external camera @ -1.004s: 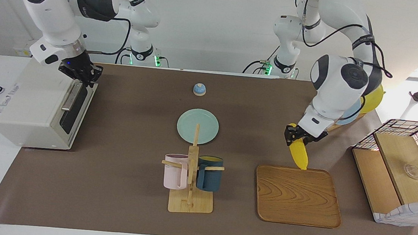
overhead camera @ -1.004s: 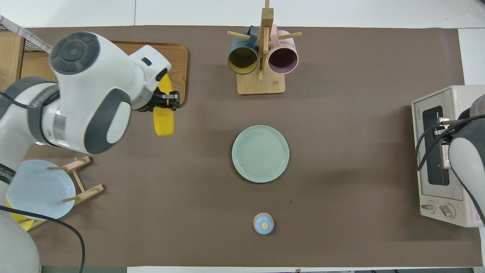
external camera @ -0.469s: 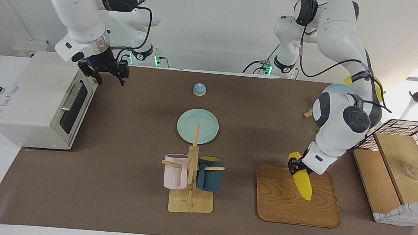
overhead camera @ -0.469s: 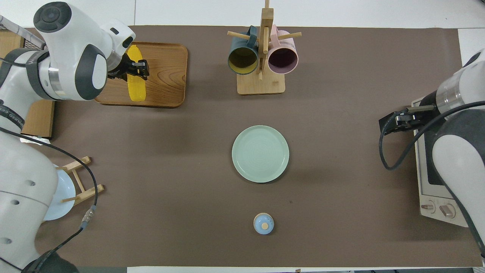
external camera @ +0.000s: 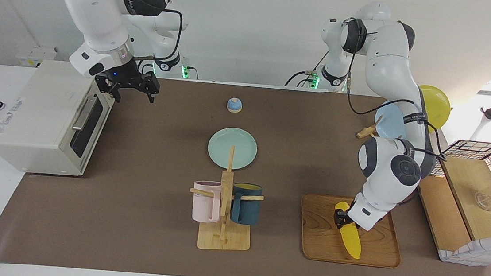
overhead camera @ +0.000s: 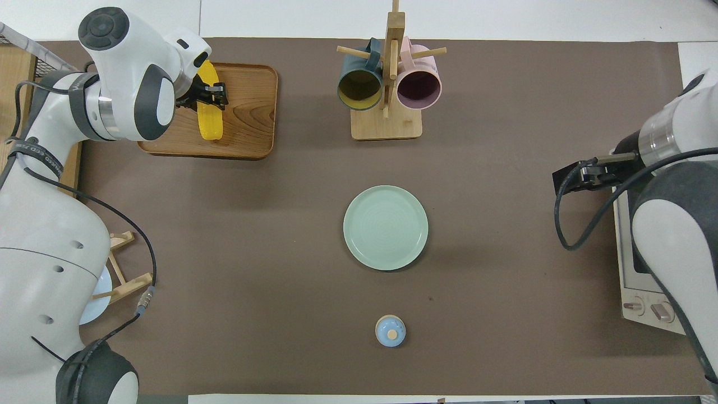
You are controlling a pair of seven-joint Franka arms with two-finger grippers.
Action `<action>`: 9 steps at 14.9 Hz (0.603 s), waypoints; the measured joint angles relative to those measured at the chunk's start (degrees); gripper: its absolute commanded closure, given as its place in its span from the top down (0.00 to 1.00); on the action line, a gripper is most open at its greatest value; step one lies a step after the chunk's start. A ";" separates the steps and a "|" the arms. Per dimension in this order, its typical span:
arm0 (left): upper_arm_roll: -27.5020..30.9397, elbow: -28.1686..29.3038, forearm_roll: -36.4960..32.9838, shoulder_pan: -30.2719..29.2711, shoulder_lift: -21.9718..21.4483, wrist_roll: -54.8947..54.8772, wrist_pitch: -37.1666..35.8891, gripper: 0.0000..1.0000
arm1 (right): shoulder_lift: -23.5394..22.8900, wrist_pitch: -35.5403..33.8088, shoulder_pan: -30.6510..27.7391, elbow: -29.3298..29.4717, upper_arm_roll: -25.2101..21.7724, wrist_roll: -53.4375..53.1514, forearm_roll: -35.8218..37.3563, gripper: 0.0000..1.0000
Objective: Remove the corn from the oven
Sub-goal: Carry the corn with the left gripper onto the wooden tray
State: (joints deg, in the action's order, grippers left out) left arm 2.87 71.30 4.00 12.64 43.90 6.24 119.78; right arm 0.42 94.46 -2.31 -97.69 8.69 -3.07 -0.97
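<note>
The yellow corn (external camera: pixel 349 238) (overhead camera: pixel 210 115) hangs tilted over the wooden tray (external camera: pixel 321 233) (overhead camera: pixel 247 112), its tapered end down at the tray's surface. My left gripper (external camera: pixel 340 217) (overhead camera: pixel 210 95) is shut around the cob's middle. The off-white oven (external camera: pixel 38 115) (overhead camera: pixel 645 292) stands at the right arm's end of the table with its dark glass door closed. My right gripper (external camera: pixel 133 95) (overhead camera: pixel 572 182) hangs open and empty over the brown mat, just in front of the oven door's upper edge.
A mug rack (external camera: pixel 226 207) with a pink and a dark blue mug stands at mid-table. Nearer the robots lie a green plate (external camera: pixel 232 148) and a small blue lid (external camera: pixel 234 105). A plate rack (external camera: pixel 389 124) and a wire-and-wood basket box (external camera: pixel 476 194) stand at the left arm's end.
My left arm carried the corn from the tray's near edge out over the tray and lowered it. My right gripper came off the oven door's handle, opened, and rose toward mid-table.
</note>
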 measured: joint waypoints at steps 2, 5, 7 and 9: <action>0.00 -0.16 0.00 -0.05 0.01 -0.58 -0.01 1.00 | -0.07 0.21 0.01 0.00 0.03 0.00 0.00 1.00; 0.04 -0.33 0.00 -0.24 0.01 -0.75 -0.25 1.00 | -0.07 0.21 0.02 -0.01 0.05 0.00 0.00 1.00; 0.09 -1.11 0.01 -0.62 -0.34 -0.75 -1.57 1.00 | -0.07 0.20 0.02 -0.02 0.05 0.00 0.00 1.00; 0.07 -2.23 0.01 -0.86 -1.96 -0.75 -4.13 1.00 | -0.07 -0.09 0.00 -0.02 0.04 0.00 0.00 1.00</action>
State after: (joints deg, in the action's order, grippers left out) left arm 2.94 69.07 4.01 11.79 41.94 5.50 115.65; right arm 0.35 94.37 -2.31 -97.71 8.73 -3.07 -0.97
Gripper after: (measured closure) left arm 0.000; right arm 0.000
